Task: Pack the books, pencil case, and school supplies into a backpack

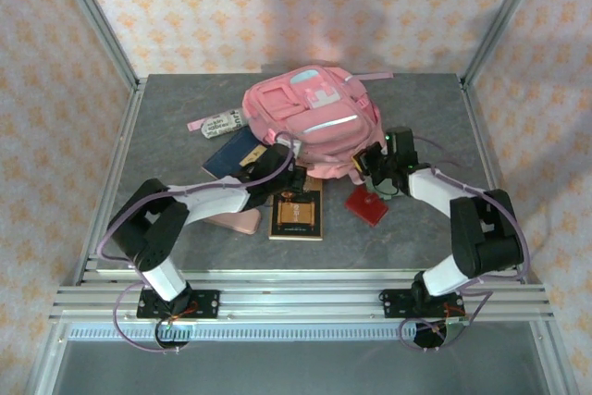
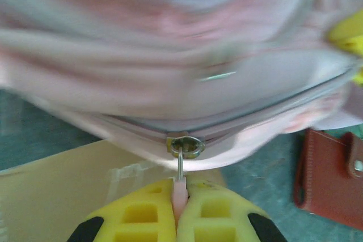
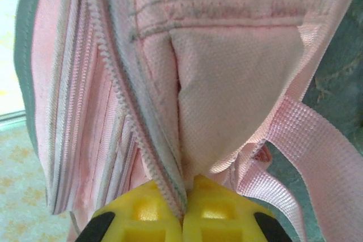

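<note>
Pink backpack [image 1: 310,117]: lying front-up on the far middle of the table [image 1: 166,99], long axis running far-left to near-right, pale stripes and blue-white patch showing. Bare tabletop is lying open along both side edges. Left gripper [image 2: 179,191] is pinching shut on the zip pull [image 2: 180,165]. Right gripper [image 3: 182,211] is clamping shut on the backpack's zip seam. Brown book [image 1: 296,215] and red pad [image 1: 367,205] are lying just nearer.

backpack [image 3: 227,72]: matt woven pink cloth, metal zip slider [image 2: 186,144]. fingers [image 2: 142,219]: matt yellow plastic. worktop [image 1: 185,108]: grey, matt, stone-look.
</note>
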You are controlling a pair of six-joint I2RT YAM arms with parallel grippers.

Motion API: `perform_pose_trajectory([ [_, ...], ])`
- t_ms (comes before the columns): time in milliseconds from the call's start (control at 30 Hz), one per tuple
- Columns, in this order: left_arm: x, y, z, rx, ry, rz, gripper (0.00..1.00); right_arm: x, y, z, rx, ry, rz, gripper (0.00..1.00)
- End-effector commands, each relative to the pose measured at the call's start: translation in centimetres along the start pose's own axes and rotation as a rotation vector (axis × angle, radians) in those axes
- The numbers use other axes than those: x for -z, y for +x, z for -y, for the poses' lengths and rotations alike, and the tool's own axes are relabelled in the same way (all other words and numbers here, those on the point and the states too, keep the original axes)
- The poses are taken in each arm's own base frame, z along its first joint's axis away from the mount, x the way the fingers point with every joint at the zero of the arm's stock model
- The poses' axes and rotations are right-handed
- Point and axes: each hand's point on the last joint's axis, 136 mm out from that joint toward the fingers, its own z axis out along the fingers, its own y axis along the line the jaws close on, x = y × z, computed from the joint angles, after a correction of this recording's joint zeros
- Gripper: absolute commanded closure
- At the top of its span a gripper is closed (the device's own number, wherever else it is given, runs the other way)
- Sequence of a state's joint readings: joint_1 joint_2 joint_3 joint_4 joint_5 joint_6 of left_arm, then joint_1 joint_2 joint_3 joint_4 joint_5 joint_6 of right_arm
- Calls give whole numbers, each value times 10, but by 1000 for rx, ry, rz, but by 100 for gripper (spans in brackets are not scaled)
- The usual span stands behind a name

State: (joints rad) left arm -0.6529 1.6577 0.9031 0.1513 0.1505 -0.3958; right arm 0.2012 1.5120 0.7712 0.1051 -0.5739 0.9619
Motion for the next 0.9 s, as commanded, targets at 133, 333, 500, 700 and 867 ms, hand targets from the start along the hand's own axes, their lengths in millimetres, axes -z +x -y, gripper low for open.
perform_pose_trajectory([
  [133,20,-30,-48,57,-108,95,100,19,-48,-20,36,-36,176,100],
  [333,15,-43,-21,46,-25,100,100,17,-72,-33,40,-27,207,100],
  [500,8,-47,22,-2,48,99,100,8,-87,-41,77,45,187,84],
  [700,-13,-44,53,-14,102,89,100,17,-69,-35,67,52,140,47],
  [867,-25,-42,66,-23,130,75,100,40,-38,-26,72,28,111,39],
])
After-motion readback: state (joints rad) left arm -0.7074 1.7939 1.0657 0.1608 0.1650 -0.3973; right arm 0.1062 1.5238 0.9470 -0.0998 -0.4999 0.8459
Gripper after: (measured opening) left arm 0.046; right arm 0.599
